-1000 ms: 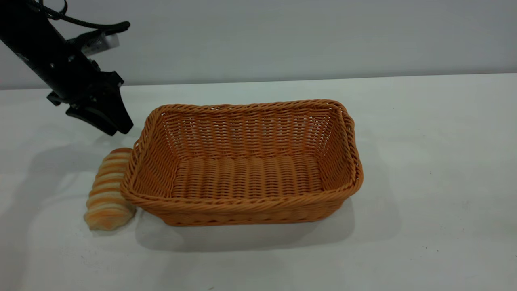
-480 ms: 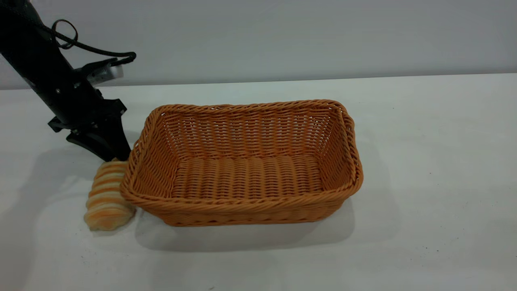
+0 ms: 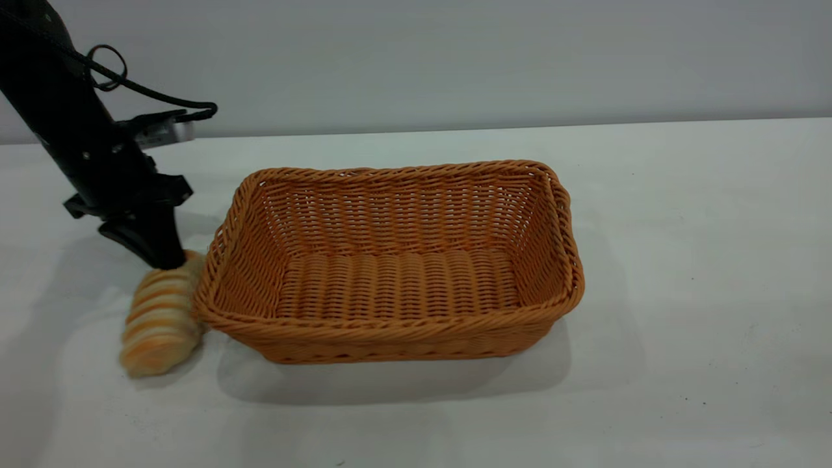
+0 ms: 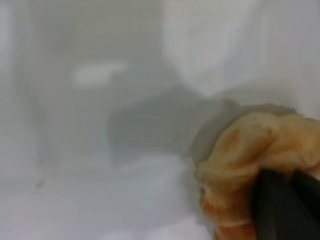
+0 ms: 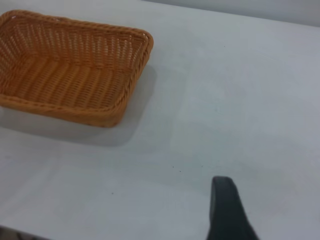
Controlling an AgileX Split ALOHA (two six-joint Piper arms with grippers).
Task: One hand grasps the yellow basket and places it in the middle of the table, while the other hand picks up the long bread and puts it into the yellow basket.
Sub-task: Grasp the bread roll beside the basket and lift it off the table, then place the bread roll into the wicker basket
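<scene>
The yellow basket (image 3: 391, 329) stands upright in the middle of the white table, with nothing in it; it also shows in the right wrist view (image 5: 65, 106). The long bread (image 3: 158, 320), striped orange and cream, lies against the basket's left end. My left gripper (image 3: 167, 260) comes down steeply on the bread's far end. In the left wrist view its fingers (image 4: 272, 205) stand close together, pinching into the bulging bread (image 4: 245, 160). My right gripper (image 5: 226, 210) shows only as a dark tip above bare table, well clear of the basket.
The white table (image 3: 682, 260) stretches wide to the right of the basket and in front of it. A grey wall runs behind the table. The left arm's loose black cable (image 3: 156, 97) hangs above the table's back left.
My left gripper dropped onto the bread's far end and shifted left. The bread slid left, its near end swinging away from the basket. The basket stayed put.
</scene>
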